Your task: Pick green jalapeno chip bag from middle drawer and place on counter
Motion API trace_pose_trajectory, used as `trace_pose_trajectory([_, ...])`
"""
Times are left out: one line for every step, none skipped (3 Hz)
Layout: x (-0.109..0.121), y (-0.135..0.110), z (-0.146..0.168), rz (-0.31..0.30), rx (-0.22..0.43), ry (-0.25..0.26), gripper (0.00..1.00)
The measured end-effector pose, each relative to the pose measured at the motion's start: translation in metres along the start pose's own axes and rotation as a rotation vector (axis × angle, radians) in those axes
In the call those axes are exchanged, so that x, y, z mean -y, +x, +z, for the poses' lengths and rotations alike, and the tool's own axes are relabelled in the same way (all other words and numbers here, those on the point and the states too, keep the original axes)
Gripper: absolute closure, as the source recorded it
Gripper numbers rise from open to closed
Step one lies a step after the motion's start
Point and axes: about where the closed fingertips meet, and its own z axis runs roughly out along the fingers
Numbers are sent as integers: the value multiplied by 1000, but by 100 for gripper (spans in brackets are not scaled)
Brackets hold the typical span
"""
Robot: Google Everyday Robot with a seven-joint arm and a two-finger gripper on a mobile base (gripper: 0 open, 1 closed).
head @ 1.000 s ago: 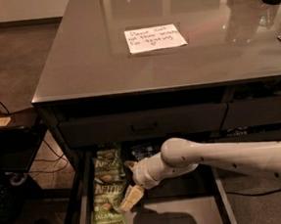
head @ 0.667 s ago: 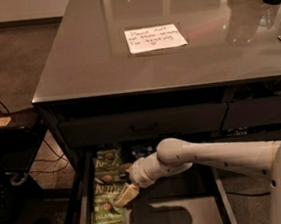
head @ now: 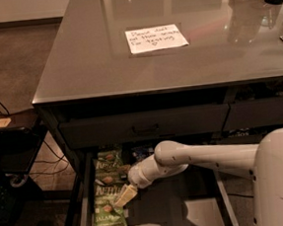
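The middle drawer (head: 190,212) stands pulled open below the counter (head: 102,64). A green jalapeno chip bag (head: 106,209) lies flat at the drawer's left side, with its "JALAPENO" lettering toward the front. A second green bag (head: 108,163) lies just behind it. My gripper (head: 125,195) reaches down into the drawer from the right on the white arm (head: 200,157). Its tip is over the right edge of the front green bag; I cannot tell if it touches the bag.
A white handwritten note (head: 155,38) lies on the counter. A small dark blue bag (head: 143,151) sits at the back of the drawer. The closed upper drawer front with a black handle (head: 145,128) is above the arm. A low dark stand with cables (head: 10,141) is at the left.
The arm has swung left and slightly down, bringing the gripper further over the green bags at the drawer's left side. The bags have not moved.
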Motion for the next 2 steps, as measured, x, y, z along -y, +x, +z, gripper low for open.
trace_pose_trajectory([8, 13, 9, 23, -5, -7, 15])
trace_pose_trajectory([8, 26, 15, 49, -9, -17, 22])
